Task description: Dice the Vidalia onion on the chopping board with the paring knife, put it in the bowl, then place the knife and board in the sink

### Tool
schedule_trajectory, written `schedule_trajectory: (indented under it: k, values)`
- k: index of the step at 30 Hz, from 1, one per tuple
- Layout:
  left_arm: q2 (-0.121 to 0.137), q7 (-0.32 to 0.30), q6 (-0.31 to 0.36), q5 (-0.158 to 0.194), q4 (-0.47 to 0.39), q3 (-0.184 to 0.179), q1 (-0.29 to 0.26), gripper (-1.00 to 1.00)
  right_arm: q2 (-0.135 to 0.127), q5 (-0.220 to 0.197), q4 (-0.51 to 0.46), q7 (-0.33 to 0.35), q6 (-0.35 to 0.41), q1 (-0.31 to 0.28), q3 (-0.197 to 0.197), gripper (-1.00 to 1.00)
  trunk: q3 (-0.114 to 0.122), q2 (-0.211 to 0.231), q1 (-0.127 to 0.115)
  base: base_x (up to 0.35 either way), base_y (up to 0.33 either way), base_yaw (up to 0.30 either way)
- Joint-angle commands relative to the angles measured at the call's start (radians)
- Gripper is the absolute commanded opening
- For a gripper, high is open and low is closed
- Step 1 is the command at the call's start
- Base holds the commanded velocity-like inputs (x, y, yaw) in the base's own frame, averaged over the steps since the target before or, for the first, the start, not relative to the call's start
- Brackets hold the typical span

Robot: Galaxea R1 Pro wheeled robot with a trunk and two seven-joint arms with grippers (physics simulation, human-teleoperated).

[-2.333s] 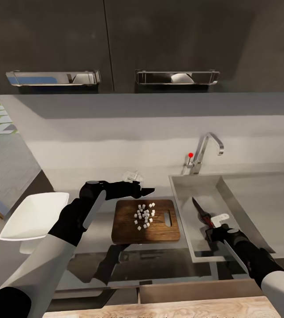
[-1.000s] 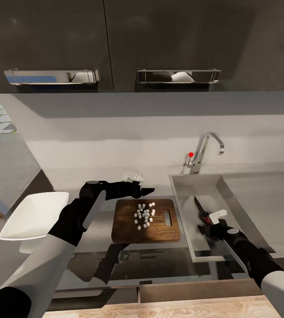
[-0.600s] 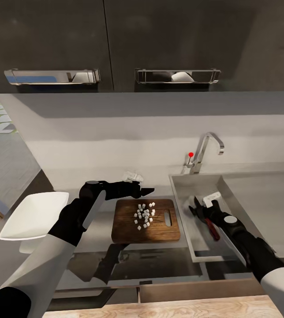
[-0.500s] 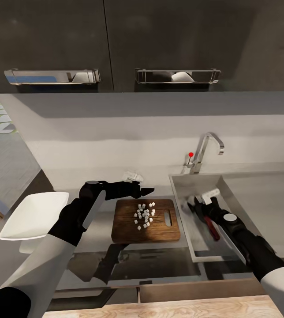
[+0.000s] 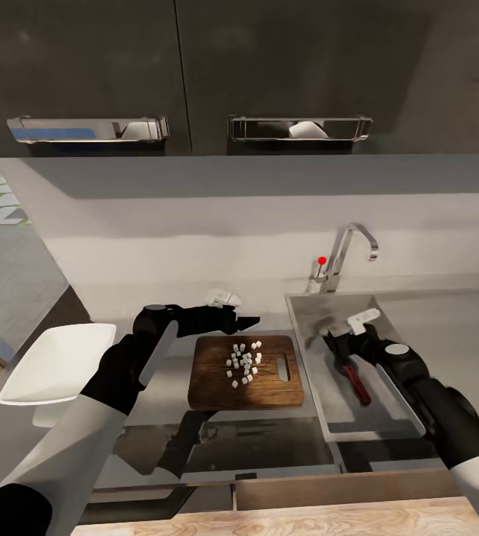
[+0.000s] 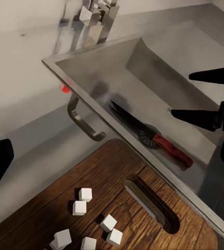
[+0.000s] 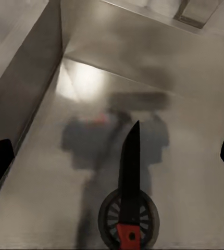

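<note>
- Paring knife [image 5: 350, 370] is seen lying flat on the sink [image 5: 310, 365] floor, blade across the round drain [image 7: 128, 216]; no finger is touching it.
- Right gripper [image 5: 344, 336] is spread wide just above the knife, nothing held.
- Left gripper [image 5: 241, 321] is poised at the far edge of the chopping board [image 5: 213, 383]; its spread cannot be judged w/ certainty.
- Diced onion [image 5: 244, 364] is uncollected on the board; bowl [image 5: 53, 365] sits well apart at left.
- Advice: right arm should be lifted straight up, clear of sink wall, before the dice are approached.

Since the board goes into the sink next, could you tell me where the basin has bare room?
The sink is crowded down its middle: the knife lies over the drain, with the right gripper open above it. Bare floor lies on the knife's far side, away from the board. The drainboard is bare.
</note>
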Motion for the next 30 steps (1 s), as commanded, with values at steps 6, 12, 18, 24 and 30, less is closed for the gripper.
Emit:
schedule_trajectory:
  k: [6,12,18,24,30]
  values:
    - [-0.001,0.000,0.007,0.005,-0.001,-0.001,-0.002,1.00,-0.002,-0.010,-0.027,-0.001,0.065,-0.001,-0.054,1.00,-0.002,-0.002,0.001,-0.043,0.075,0.000]
    - [-0.002,0.001,0.008,0.005,-0.003,0.002,-0.001,1.00,-0.003,-0.014,-0.083,-0.001,0.164,-0.001,-0.138,1.00,-0.002,-0.002,0.001,-0.183,0.221,0.000]
    - [-0.016,0.004,-0.007,0.003,-0.025,0.025,0.021,1.00,-0.025,-0.020,-0.112,0.000,0.160,0.022,-0.163,1.00,-0.002,-0.002,0.001,-0.050,0.073,0.000]
    - [-0.011,0.005,-0.006,0.003,-0.049,0.033,0.055,1.00,-0.042,-0.020,-0.146,-0.001,0.160,0.028,-0.172,1.00,-0.002,-0.002,0.001,0.000,0.000,0.000]
    - [-0.006,0.004,-0.005,0.003,-0.049,0.035,0.086,1.00,-0.038,-0.021,-0.169,-0.001,0.161,0.030,-0.174,1.00,-0.002,-0.002,0.001,0.000,0.022,0.000]
